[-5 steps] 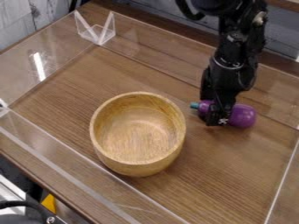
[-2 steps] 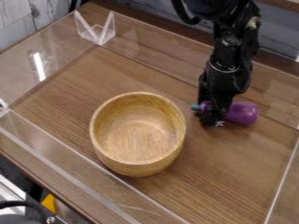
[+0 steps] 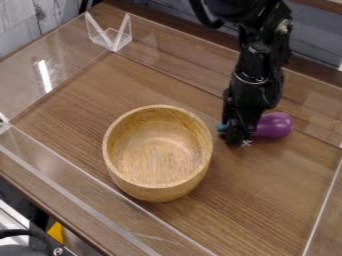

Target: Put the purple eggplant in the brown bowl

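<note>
Bowl [image 3: 159, 152] on table [image 3: 120, 85] centre, eggplant [image 3: 273, 126] right of it (apart), pincer [image 3: 238, 129] at eggplant's left end

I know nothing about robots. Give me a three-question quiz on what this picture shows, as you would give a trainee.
1. True or false: the purple eggplant already lies inside the brown bowl.
2. The end effector is: A) wide open above the bowl, B) shut on the eggplant's stem end, C) out of sight.
3. Fill in: the bowl is ____ of objects.

Key: 1 false, it is on the wooden table right of the bowl; 2 B; 3 empty.
</note>
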`<act>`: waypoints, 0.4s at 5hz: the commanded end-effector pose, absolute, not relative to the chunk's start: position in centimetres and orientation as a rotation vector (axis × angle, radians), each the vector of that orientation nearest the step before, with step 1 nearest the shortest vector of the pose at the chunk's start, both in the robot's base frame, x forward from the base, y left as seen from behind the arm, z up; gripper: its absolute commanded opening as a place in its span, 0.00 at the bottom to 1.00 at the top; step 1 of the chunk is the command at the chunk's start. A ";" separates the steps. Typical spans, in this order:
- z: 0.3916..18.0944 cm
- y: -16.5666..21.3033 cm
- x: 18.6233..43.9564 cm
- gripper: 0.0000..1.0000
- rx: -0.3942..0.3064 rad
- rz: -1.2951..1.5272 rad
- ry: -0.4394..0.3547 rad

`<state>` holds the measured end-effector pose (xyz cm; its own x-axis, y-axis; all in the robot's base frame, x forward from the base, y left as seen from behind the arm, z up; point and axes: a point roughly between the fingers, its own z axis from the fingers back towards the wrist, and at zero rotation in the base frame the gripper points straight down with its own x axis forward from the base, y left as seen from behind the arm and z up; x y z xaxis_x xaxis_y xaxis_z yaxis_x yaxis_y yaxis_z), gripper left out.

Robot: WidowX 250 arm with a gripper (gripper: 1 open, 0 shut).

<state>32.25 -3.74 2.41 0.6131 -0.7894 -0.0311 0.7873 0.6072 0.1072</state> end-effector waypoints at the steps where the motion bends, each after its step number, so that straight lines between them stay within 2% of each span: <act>1: 5.3 -3.4 32.7 0.00 0.127 -0.894 -0.100; 2: 5.8 -3.2 32.5 0.00 0.119 -0.889 -0.109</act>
<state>31.70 -3.29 3.44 0.6209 -0.7838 -0.0100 0.7806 0.6171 0.0988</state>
